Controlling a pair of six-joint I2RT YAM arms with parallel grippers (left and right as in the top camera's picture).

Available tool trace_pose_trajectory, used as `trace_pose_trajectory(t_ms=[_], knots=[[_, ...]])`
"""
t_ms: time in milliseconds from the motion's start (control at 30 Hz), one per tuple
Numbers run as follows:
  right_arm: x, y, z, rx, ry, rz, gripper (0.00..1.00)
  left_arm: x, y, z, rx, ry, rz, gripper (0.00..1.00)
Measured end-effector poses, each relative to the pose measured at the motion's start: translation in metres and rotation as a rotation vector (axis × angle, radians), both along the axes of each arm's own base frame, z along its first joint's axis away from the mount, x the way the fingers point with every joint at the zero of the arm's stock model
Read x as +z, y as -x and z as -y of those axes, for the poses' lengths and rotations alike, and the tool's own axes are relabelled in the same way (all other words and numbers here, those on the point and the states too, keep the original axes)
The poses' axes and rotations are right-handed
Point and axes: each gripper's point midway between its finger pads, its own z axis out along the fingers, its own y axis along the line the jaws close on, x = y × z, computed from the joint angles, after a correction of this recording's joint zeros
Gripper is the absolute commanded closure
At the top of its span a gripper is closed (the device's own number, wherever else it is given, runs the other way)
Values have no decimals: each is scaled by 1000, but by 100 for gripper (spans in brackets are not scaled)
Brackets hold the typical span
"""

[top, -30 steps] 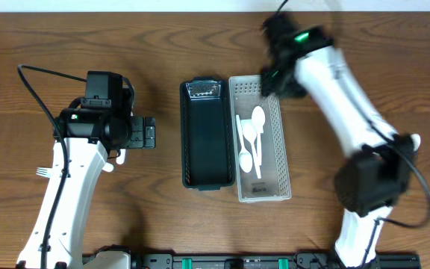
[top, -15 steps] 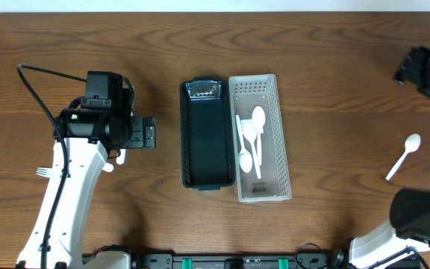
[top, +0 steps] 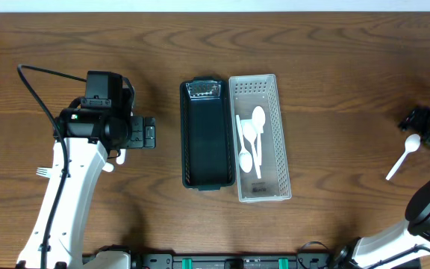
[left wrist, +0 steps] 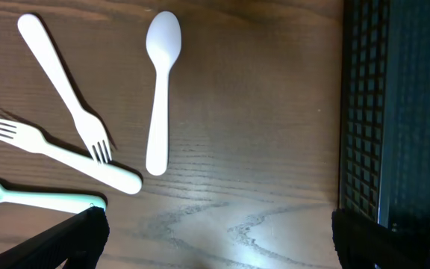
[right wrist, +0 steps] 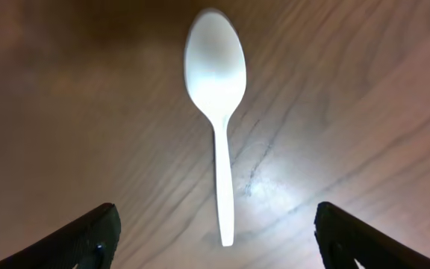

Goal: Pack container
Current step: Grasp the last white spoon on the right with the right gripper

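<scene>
Wood table (top: 334,60), spoon (right wrist: 216,90) under right end effector (right wrist: 215,223)

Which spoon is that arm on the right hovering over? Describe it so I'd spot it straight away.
Look at the wooden table, then its far right edge, well away from the white basket in the middle. There a white plastic spoon lies alone on bare wood beneath the right gripper; unlike the spoons in the basket, it has no neighbours.

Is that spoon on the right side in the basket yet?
Not yet, it's out. The white spoon lies flat on the wooden table under the open right gripper, far from the white basket holding three spoons.
</scene>
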Motion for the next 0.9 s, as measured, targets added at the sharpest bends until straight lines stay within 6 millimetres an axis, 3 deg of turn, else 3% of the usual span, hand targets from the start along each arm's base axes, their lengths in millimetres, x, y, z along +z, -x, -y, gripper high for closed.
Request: trace_pose_trajectory(t_ms=[267,567,767,833,900], knots=[[-42,5,-6,50,-29,44,12,0,0,0,0,0,0,2],[-49,0,-5,77,-27,68,12,0,1,0,0,0,-3,2],[-75,5,-11,76,-80,18,12,0,1,0,0,0,-3,2],[-75,4,-9,78,-76,21,12,0,1,0,0,0,-4,2],[-75,4,-9,78,-76,19,18,0,1,0,0,0,-3,2]])
